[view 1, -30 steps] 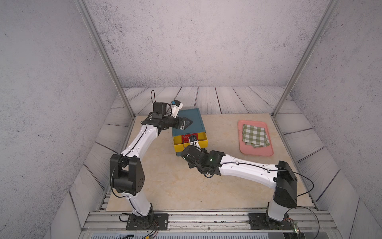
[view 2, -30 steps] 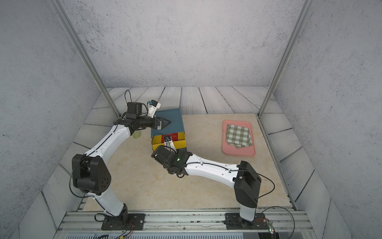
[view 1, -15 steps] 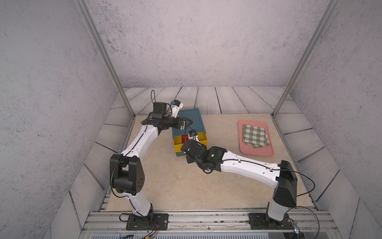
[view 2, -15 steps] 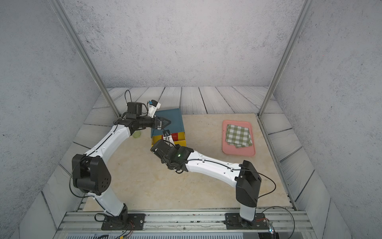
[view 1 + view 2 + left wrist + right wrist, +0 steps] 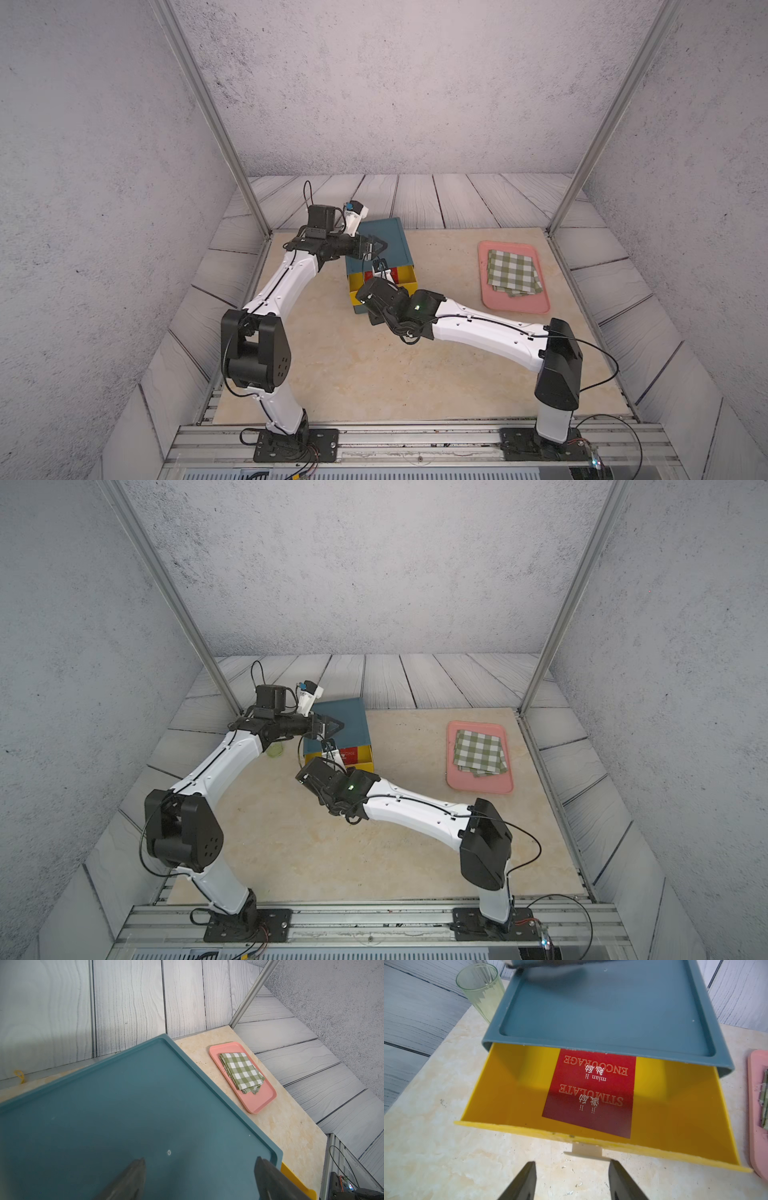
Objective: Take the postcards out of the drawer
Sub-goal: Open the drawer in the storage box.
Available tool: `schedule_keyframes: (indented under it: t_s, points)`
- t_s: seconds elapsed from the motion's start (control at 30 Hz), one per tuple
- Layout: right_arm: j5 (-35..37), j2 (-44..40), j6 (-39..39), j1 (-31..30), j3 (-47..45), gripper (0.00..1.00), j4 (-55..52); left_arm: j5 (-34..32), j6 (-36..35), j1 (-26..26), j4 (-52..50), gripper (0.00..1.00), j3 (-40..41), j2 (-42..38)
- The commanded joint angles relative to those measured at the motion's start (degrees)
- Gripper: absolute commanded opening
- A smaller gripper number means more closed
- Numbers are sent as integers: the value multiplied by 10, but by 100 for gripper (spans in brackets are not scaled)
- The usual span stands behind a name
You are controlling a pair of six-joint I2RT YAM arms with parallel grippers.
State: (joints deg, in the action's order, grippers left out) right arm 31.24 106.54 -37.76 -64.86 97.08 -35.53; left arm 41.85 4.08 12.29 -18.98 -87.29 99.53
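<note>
Postcards (image 5: 591, 1093) lie flat on the floor of the yellow drawer (image 5: 500, 1088). They are red with pale lettering, and I read ENCOURAGE and STIMULATE, each with small Chinese characters and a line of small letters beside it (all upside down from my right wrist camera). Their far end is tucked under the blue case (image 5: 602, 1012), and the near part is in shadow. I see one red face; whether more cards are stacked beneath it I cannot tell.

Counting from big to small, I have:
- one beige table (image 5: 353, 365)
- one blue case standing on it
- one yellow drawer drawn partway out of that case
- one pink tray (image 5: 259, 1101), well apart from the case
- one folded green-and-white checked cloth (image 5: 241, 1070)
- one pale green glass (image 5: 479, 989), upright just beside the case
- one small white handle (image 5: 586, 1150) on the drawer front

As for containers, the drawer holds only the red cards, the tray holds only the cloth, and the recessed top of the case has nothing lying in it.

My left gripper (image 5: 200, 1158) hangs over the case top with its jaws spread wide and nothing between them. My right gripper (image 5: 572, 1161) sits well above the table just in front of the handle, jaws parted and gripping nothing, with the handle just ahead of the tips and not between them
</note>
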Motion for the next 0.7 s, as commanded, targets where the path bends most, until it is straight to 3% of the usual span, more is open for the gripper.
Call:
schedule_keyframes:
  t_s: [0.0,0.67]
  points:
    - [4,19,-9,3,6,59,-26,-1,10,3,-50,88,11,21]
    - [4,31,-7,9,17,61,-21,0,12,3,-50,89,12,21]
